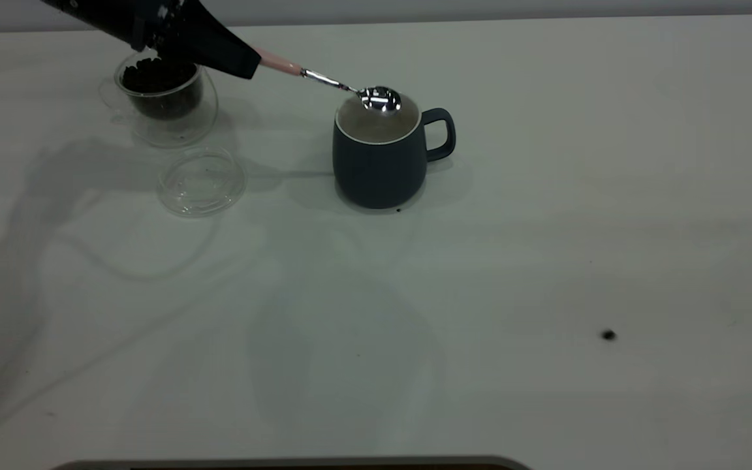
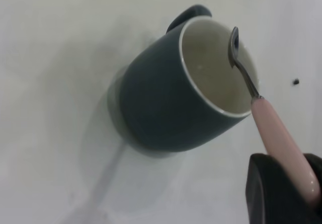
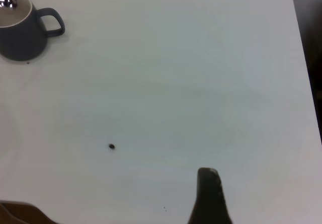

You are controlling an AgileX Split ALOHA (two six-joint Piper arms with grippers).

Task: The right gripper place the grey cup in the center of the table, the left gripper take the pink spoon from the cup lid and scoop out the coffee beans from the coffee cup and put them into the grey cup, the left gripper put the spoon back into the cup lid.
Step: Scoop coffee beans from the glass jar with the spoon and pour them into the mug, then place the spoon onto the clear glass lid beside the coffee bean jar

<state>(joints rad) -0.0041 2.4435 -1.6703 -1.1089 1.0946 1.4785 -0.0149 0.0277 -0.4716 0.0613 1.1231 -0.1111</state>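
The grey cup (image 1: pixel 379 163) stands upright near the middle of the table (image 1: pixel 546 228), handle to the right; it also shows in the left wrist view (image 2: pixel 166 103) and the right wrist view (image 3: pixel 20 38). My left gripper (image 1: pixel 232 62) is shut on the pink spoon (image 1: pixel 284 66) by its handle (image 2: pixel 279 138). The spoon's shiny bowl (image 1: pixel 380 99) hangs over the cup's mouth, and no beans show in it. The coffee cup (image 1: pixel 164 98) with coffee beans (image 1: pixel 154 75) stands at the back left under the left arm. The cup lid (image 1: pixel 201 181) lies empty in front of it. My right gripper (image 3: pixel 209 183) hovers far to the right, out of the exterior view.
One loose dark bean (image 1: pixel 608 335) lies on the table at the front right and also shows in the right wrist view (image 3: pixel 111 146). A tiny speck lies at the grey cup's base. A dark edge runs along the table's front.
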